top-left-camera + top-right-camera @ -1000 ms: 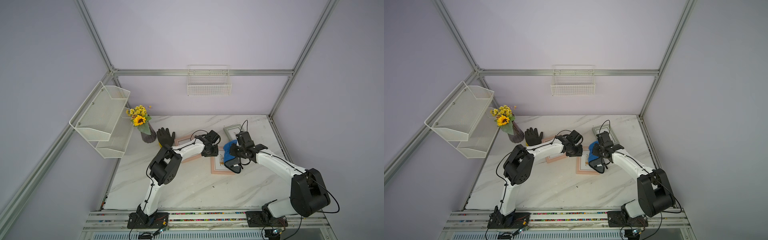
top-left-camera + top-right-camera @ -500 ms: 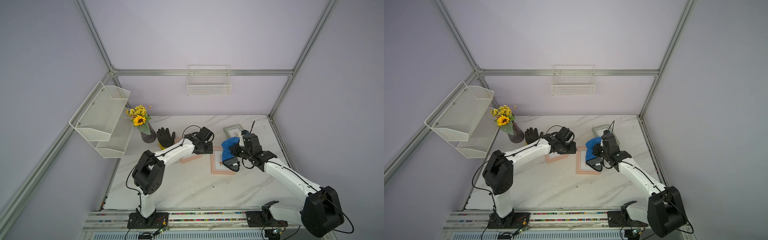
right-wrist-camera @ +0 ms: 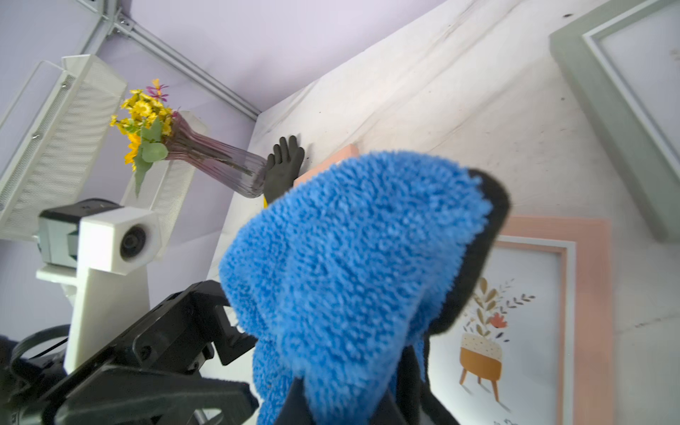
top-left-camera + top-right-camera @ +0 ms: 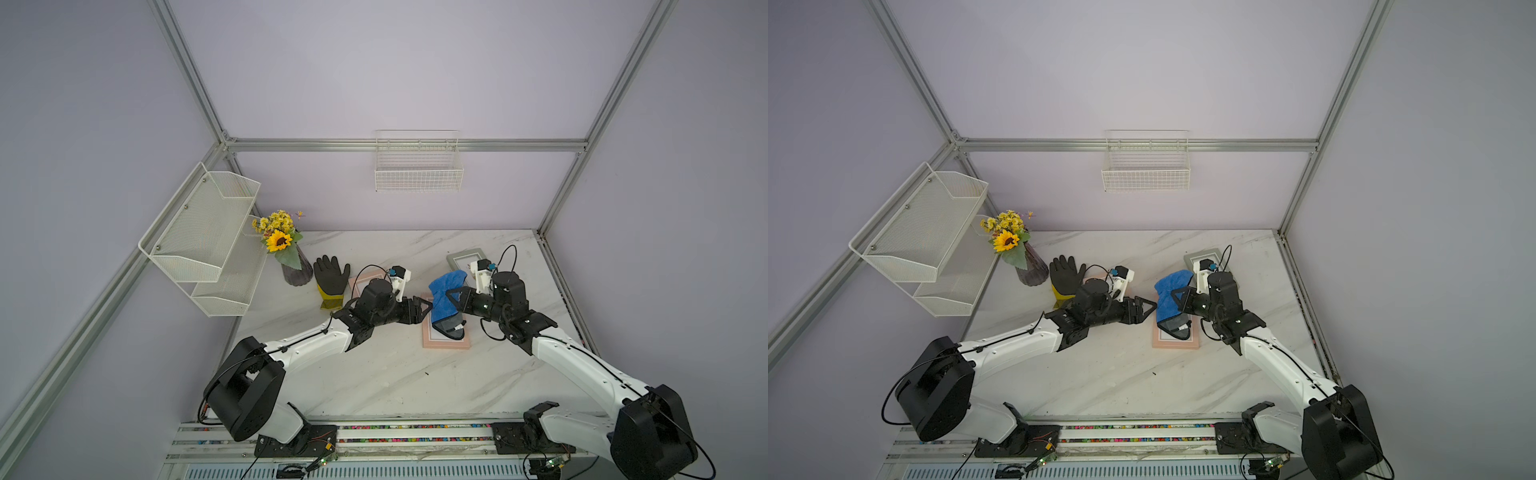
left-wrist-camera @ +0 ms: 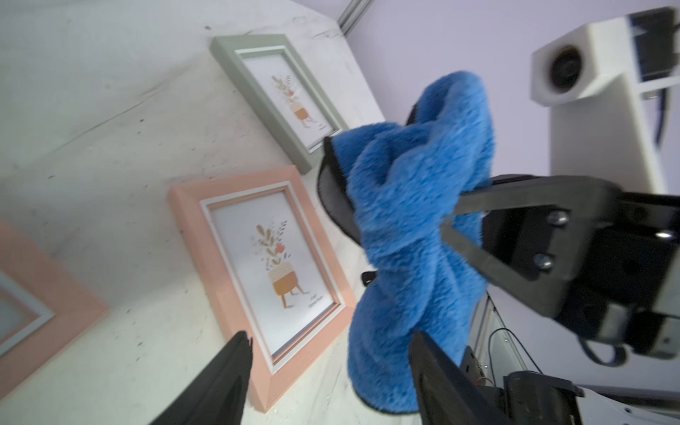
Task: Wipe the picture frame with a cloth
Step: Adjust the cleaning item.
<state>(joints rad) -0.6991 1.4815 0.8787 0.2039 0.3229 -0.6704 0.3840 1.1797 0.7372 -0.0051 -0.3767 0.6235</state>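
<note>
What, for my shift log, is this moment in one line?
right claw: shut on cloth | left claw: open | cloth: hanging at pink frame

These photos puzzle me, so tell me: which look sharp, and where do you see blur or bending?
Both top views: even, soft light, rails splaying as through a wide lens. Left wrist view: the cloth looks smeared, the pink frame beside it clearer. Right wrist view: cloth fibres crisp, filling the middle.

Top views high overhead looking down, wrist views close, facing each other, sharing pink frame (image 5: 235,186)
</note>
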